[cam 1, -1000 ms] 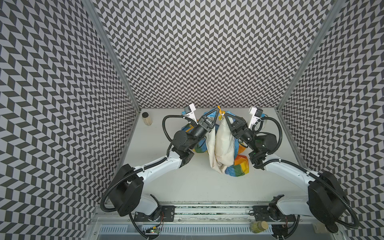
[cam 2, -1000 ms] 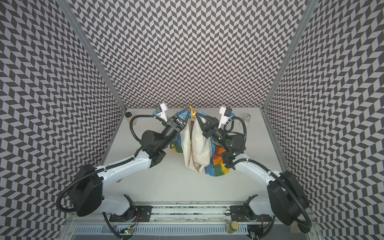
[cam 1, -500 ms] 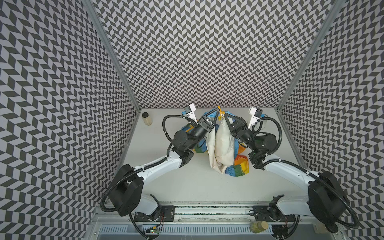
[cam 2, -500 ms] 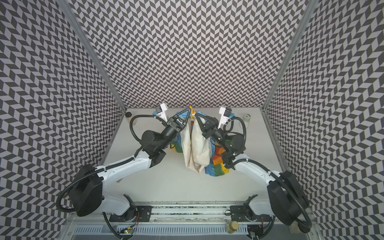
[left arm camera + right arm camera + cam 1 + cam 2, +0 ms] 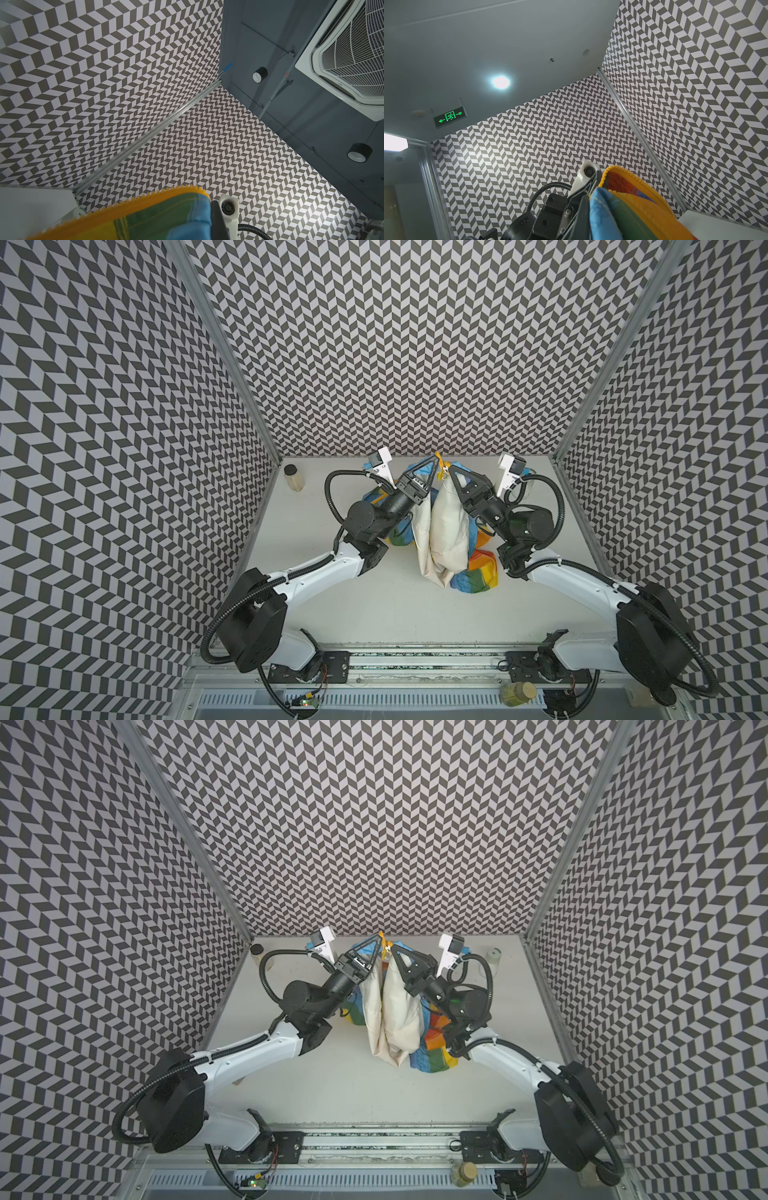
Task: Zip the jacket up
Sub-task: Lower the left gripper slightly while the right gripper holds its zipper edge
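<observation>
Jaws of my left gripper (image 5: 434,463) and my right gripper (image 5: 452,469) are each pinched together on the top edge of the jacket (image 5: 444,526), their tips nearly meeting above the far side of the table (image 5: 374,614). From there the jacket hangs down to the table, cream lining outward, its orange-yellow zipper strip (image 5: 124,207) showing bare teeth. I judge the zipping not yet begun: the two halves hang split, so joining the ends and pulling the slider are left.

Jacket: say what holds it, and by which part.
Left gripper and right gripper, both shut, hold the jacket by its orange zipper strip, one side each.
</observation>
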`<state>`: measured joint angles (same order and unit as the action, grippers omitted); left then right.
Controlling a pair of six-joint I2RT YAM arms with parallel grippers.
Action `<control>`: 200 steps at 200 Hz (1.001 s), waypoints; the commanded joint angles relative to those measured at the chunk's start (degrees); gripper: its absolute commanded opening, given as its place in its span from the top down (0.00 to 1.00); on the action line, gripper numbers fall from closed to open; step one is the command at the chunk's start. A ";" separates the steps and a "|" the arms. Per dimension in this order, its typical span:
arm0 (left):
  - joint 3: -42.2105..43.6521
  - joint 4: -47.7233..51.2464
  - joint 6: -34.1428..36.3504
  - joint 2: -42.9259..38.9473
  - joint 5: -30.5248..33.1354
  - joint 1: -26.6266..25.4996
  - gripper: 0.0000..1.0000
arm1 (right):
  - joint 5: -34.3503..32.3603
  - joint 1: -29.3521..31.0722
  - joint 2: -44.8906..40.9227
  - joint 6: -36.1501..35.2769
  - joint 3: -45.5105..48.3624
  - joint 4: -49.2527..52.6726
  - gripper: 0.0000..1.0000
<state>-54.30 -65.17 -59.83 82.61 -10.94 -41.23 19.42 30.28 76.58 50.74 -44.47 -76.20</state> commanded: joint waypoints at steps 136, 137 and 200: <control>1.22 0.72 4.39 -2.99 -1.31 -1.70 1.00 | -2.20 0.41 -2.10 -0.37 0.79 -4.59 1.00; 1.22 0.77 4.43 -3.07 -1.29 -1.72 1.00 | -2.20 0.44 -2.07 -0.33 0.79 -4.58 1.00; 1.39 4.54 6.20 -4.04 -1.98 -2.36 1.00 | -1.71 0.46 -2.60 -0.56 1.09 -3.62 1.00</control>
<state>-53.47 -61.10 -55.24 80.36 -11.20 -42.87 18.44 30.50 75.99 50.74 -43.70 -76.16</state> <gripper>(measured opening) 0.048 0.048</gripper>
